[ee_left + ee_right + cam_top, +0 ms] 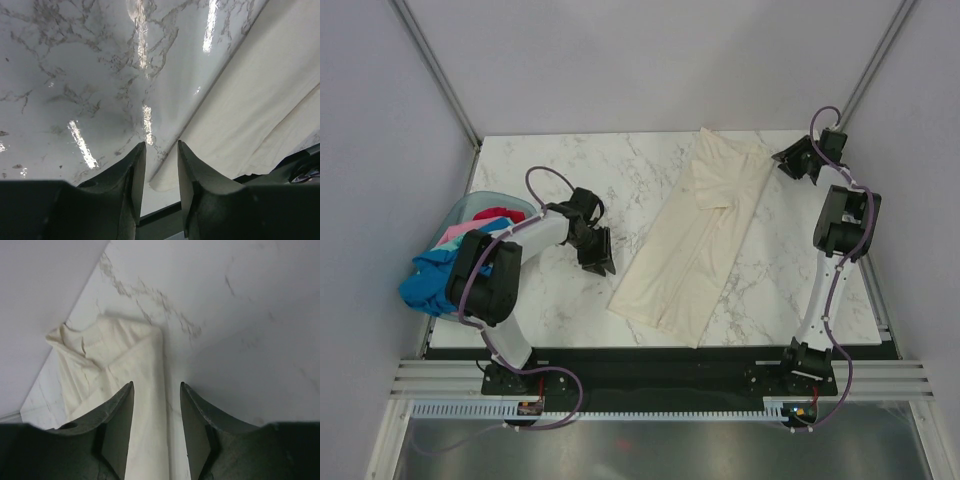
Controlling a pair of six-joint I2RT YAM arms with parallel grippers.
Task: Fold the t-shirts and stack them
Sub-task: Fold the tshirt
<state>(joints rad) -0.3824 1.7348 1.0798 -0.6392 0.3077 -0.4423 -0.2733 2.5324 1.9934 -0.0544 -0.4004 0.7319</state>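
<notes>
A cream-white t-shirt [700, 235] lies folded lengthwise in a long slanted strip on the marble table, from the far right to the near middle. My left gripper [603, 262] is open and empty, just left of the shirt's near corner [165, 180], which shows between its fingers. My right gripper [786, 160] is open and empty beside the shirt's far end; the shirt's right edge [150, 380] runs between its fingers. Bright blue [425, 285], pink [455, 236], red [498, 212] and teal shirts lie heaped at the left.
A pale blue plastic basket [480, 203] holds the coloured heap at the table's left edge. The marble table [570, 170] ends at a black front strip [650, 357]. Grey walls close in the far side and both flanks.
</notes>
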